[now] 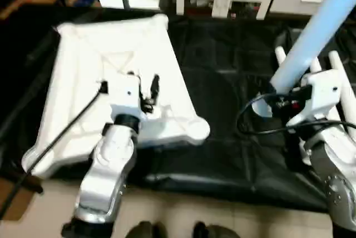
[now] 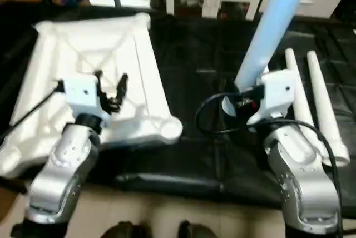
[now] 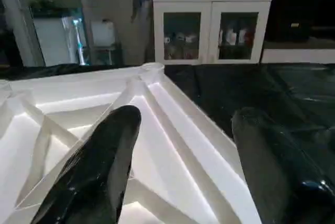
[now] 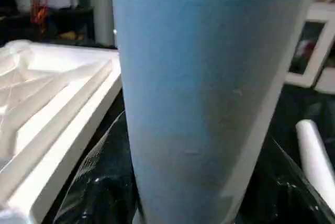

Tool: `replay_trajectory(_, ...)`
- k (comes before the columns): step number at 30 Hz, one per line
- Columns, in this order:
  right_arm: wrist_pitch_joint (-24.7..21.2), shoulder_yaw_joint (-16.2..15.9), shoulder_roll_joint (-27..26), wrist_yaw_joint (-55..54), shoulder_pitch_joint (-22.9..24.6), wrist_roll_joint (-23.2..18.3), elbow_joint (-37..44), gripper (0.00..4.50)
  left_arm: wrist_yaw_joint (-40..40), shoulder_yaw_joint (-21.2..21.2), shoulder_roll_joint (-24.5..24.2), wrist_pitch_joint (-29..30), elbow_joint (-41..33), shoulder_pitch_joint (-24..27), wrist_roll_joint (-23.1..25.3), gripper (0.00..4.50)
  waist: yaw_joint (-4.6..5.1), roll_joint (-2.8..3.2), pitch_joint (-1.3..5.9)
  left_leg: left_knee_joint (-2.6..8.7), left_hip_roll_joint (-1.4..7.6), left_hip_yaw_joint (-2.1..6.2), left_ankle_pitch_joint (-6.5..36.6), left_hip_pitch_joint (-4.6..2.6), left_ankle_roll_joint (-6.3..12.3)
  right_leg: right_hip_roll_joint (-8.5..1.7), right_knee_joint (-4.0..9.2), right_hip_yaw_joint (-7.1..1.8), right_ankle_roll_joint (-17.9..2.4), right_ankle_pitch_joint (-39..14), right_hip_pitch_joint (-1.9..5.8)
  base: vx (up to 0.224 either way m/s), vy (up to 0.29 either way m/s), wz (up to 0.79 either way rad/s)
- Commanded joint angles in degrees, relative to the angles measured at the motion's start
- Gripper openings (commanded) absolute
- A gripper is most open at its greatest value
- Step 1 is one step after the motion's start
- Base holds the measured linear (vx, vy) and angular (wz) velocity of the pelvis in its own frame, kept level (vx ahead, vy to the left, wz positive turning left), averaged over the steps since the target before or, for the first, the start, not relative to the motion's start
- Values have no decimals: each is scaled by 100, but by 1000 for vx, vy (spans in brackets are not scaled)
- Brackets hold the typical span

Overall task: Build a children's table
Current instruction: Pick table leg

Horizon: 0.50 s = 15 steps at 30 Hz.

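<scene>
White plastic top (image 1: 111, 54) lies ribs-up on black sheet (image 1: 233, 82). Left gripper (image 1: 129, 89) hovers, jaws wide. Right gripper (image 2: 245, 98) jaws hold leg (image 2: 272, 21). No writing readable.

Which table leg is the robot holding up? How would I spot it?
Find the big white table top lying upside down on the black sheet. Look across to the robot's right gripper: it grips a leg that stands up tall. The other legs lie flat on the sheet beside it.
</scene>
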<state>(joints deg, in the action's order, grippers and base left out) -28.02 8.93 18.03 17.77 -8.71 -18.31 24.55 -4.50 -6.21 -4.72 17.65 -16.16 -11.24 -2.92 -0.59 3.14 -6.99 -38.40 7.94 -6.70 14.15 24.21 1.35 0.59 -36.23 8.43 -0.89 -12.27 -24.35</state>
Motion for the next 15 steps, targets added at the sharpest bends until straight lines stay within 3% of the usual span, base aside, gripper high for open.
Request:
replay_trajectory(1, 30, 91, 41, 80, 23, -124, 73, 191, -40, 43, 38, 79, -57, 7, 11, 317, 81, 38, 507, 571, 1618, 1031, -2256, -725, 2346, -575, -708, -500, 455, -1567, -508, -30, -153, 2)
replay_trajectory(2, 22, 100, 45, 150, 37, -166, 49, 191, 41, 100, 77, -109, -80, -3, -44, 317, 22, 73, 416, 558, 1181, 668, -2528, -477, 2568, -533, -764, -652, 182, -748, -435, -53, -131, 5)
replay_trajectory(3, 24, 98, 45, 166, 40, -171, 43, 191, 78, 113, 84, -191, -84, -5, -60, 317, -34, -27, 405, 466, 758, 429, -2128, -287, 2483, -646, -260, -888, 80, -136, -168, -61, -180, -3)
replay_trajectory(4, 46, 78, 52, 206, 53, -174, 42, 191, 125, 133, 78, -155, -93, -18, -82, 317, -125, -304, 431, 230, 118, 114, -1058, -85, 1638, -815, 309, -1094, 306, 106, 115, -61, -180, -3)
replay_trajectory(5, 105, 0, 33, 254, 94, -187, 59, 191, 417, 145, -6, -221, -129, 3, -254, 317, -299, -399, 447, 229, 59, 92, -438, 121, 789, -1229, 411, -1201, 831, -289, 406, -75, -189, -12)
replay_trajectory(6, 155, -44, 27, 267, 116, -171, 64, 191, 498, 138, -56, -264, -143, 24, -276, 317, -357, -420, 408, 309, 65, 65, -140, 16, 450, -1115, 519, -1164, 1011, -801, 296, -96, -173, -11)
replay_trajectory(7, 180, -68, 20, 269, 130, -163, 62, 191, 529, 132, -92, -306, -151, 41, -265, 317, -316, -399, 351, 504, 110, 62, 321, -43, -4, -984, 545, -1077, 1138, -2147, 378, -96, -173, -11)
replay_trajectory(8, 210, -96, 10, 278, 145, -156, 49, 191, 537, 130, -127, -317, -153, 60, -241, 317, -335, -419, 289, 588, 97, 164, 494, 103, 5, -1087, 543, -914, 1170, -2602, 515, -60, -131, 0)
replay_trajectory(9, 210, -96, 10, 278, 145, -156, 49, 191, 537, 130, -127, -317, -153, 60, -241, 317, -305, -323, 293, 657, 122, 178, 698, 49, -98, -1092, 613, -855, 1083, -3158, 503, -38, -62, 16)
replay_trajectory(10, 242, -122, 0, 294, 162, -148, 46, 191, 550, 122, -168, -309, -176, 86, -212, 317, -138, -278, 160, 644, 81, 187, 1569, -22, -159, -1148, 830, -618, 533, -4969, 510, -38, -62, 16)
replay_trajectory(11, 263, -154, -19, 323, 179, -161, 36, 191, 579, 108, -211, -321, -204, 116, -191, 317, -64, -226, 129, 561, 60, 191, 1899, -33, -129, -1197, 952, -413, 254, -5624, 639, -32, -12, 30)
replay_trajectory(12, 298, -210, -41, 366, 194, -171, 23, 191, 615, 109, -258, -294, -246, 155, -160, 317, -44, -166, 89, 516, 61, 171, 2118, -77, -131, -1203, 1023, -316, 168, -5808, 657, -12, 36, 36)
replay_trajectory(13, 313, -232, -48, 379, 193, -168, 14, 191, 628, 120, -269, -277, -253, 165, -147, 317, 31, -136, 91, 535, 68, 180, 2231, -1, -99, -1162, 1051, -127, 75, -5577, 845, -12, 36, 36)
replay_trajectory(14, 338, -263, -65, 387, 183, -162, -8, 191, 657, 151, -278, -268, -271, 185, -147, 317, 44, -89, 42, 588, 92, 182, 2350, -6, -114, -1126, 1058, -51, 62, -5440, 867, 16, 66, 45)
replay_trajectory(15, 355, -287, -81, 386, 174, -153, -25, 191, 682, 177, -286, -275, -274, 197, -156, 317, 129, -36, 13, 707, 120, 235, 2709, -36, -185, -993, 1009, 86, 7, -4955, 932, 34, 66, 53)
